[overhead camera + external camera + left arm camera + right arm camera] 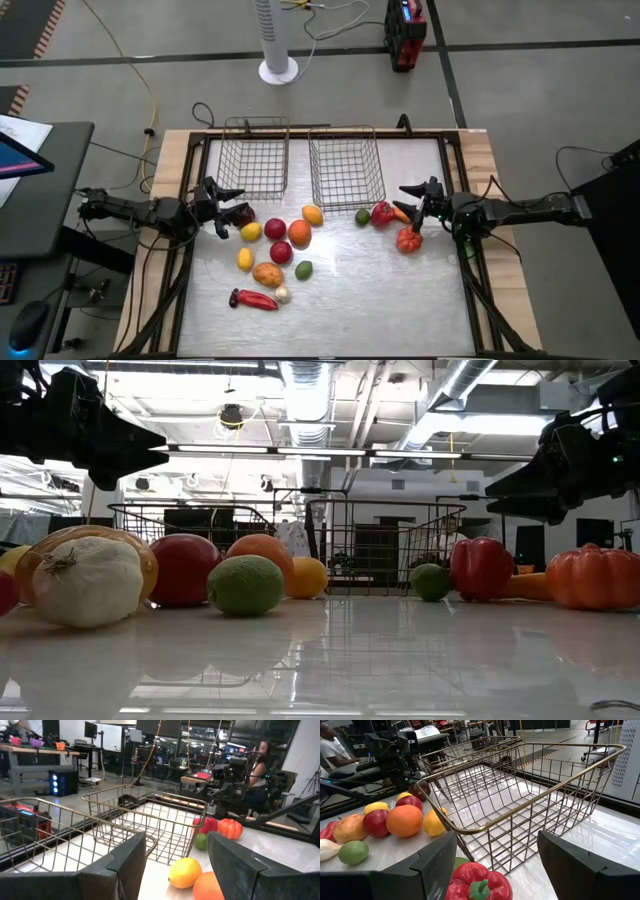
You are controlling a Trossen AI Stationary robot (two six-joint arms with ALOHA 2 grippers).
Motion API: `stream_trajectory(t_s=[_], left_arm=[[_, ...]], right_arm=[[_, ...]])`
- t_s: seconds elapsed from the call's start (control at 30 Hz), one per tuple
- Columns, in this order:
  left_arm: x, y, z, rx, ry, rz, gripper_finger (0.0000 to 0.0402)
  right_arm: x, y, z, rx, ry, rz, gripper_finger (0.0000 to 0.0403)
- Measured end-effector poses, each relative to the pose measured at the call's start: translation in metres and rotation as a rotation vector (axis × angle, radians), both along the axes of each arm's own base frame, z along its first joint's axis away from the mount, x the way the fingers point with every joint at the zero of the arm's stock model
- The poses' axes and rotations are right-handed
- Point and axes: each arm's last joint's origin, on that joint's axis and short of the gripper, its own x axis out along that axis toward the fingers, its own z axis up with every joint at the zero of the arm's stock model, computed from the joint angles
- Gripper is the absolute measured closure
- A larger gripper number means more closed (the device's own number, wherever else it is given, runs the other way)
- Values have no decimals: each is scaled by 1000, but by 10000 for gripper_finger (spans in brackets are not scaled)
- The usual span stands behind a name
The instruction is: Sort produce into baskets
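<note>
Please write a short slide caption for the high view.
Both wire baskets empty; toy produce scattered on the table, left tool and right tool open.

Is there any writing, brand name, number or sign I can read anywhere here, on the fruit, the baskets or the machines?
None can be read.
Toy produce, such as the red bell pepper: no labels showing.
Two wire baskets: no tags or markings.
Red device on the floor: any marking is too small to read.
Screen at the far left edge: too blurred to read.
</note>
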Motion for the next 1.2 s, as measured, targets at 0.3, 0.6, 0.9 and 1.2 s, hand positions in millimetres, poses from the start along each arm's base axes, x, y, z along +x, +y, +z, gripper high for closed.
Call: stream_trajectory(t_s=[0.3,0.6,0.9,1.2], left_arm=[[0,0,0,-8,-6,9,203],[0,0,1,-241,-104,-26,203],[0,-1,0,-494,-181,-68,203],[0,-1,0,-545,-201,-68,203]], right_arm=[[0,0,0,0,0,0,99],[0,0,0,0,0,0,99],[0,0,0,0,0,0,99],[0,0,0,0,0,0,99]])
